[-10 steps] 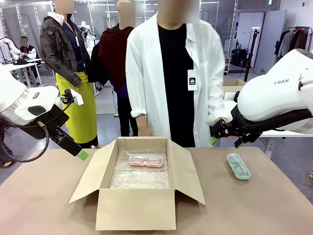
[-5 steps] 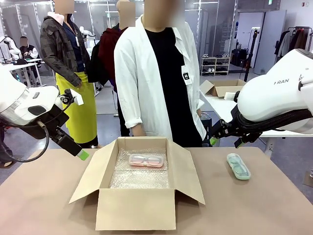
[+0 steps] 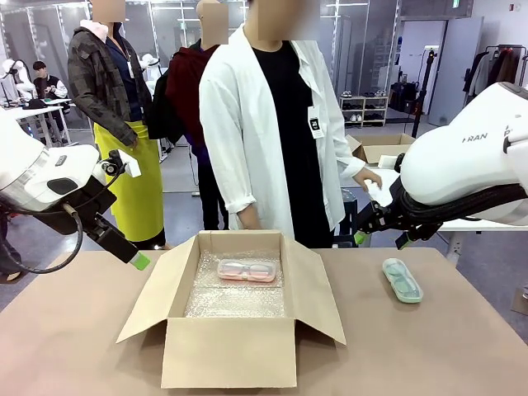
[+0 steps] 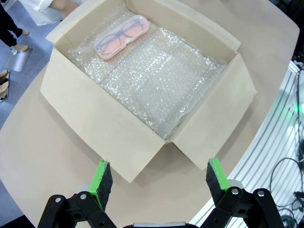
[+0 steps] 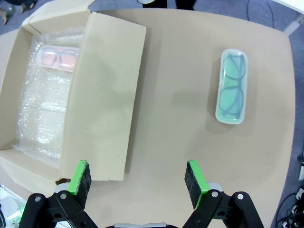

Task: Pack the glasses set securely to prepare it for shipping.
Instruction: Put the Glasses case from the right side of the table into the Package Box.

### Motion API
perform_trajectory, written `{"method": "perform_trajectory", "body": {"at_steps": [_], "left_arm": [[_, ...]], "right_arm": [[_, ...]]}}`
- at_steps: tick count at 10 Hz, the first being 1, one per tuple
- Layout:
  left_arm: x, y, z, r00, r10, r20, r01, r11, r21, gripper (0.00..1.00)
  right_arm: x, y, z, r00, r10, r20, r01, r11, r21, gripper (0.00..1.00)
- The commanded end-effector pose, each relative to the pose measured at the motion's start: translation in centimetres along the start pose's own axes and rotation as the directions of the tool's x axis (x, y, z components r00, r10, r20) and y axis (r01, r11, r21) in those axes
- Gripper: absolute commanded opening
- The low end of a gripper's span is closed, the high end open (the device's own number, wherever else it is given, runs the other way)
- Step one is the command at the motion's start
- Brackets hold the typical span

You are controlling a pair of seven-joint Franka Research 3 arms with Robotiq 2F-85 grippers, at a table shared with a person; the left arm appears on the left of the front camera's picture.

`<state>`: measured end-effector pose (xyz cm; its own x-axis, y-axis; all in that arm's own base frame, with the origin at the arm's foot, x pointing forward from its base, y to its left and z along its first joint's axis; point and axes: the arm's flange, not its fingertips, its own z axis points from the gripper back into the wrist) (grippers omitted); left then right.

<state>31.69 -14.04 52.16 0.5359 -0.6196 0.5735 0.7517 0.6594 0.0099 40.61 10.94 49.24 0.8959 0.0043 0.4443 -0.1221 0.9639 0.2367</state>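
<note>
The pink case lay on the bubble wrap inside the open cardboard box. In the front view it was at the 12 o'clock end of the box floor, close to the far wall. The mint green case lay flat on the table, at about 3 o'clock from the box and well apart from it.

The left gripper hung above the table to the left of the box with its fingers spread wide and nothing between them. The right gripper was also wide open and empty. In its wrist view the green case was at about 2 o'clock.

I judge that the green case was the part not yet packed. It looked light, stiff and smooth, so the pads could slip on it. The thin shell could perhaps crack or pop open under a hard squeeze. The best hold seemed to be across its short width, at the middle of its length, with gentle force.
</note>
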Motion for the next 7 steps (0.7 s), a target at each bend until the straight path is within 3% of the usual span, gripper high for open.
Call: {"method": "perform_trajectory", "body": {"at_steps": [1, 3, 7], "left_arm": [[-0.1, 0.1, 0.1, 1.000, -0.007, 0.007, 0.007, 1.000, -0.012, 1.00], [-0.1, 0.1, 0.1, 1.000, -0.007, 0.007, 0.007, 1.000, -0.012, 1.00], [-0.1, 0.1, 0.1, 1.000, -0.007, 0.007, 0.007, 1.000, -0.012, 1.00]], "right_arm": [[1.4, 0.2, 1.2, 0.999, -0.046, -0.027, 0.042, 0.990, -0.138, 1.00], [4.8, -1.5, 0.7, 0.978, -0.146, -0.146, 0.089, 0.935, -0.342, 1.00], [8.8, -4.4, -3.8, 0.956, -0.223, -0.189, 0.130, 0.903, -0.410, 1.00]]}}
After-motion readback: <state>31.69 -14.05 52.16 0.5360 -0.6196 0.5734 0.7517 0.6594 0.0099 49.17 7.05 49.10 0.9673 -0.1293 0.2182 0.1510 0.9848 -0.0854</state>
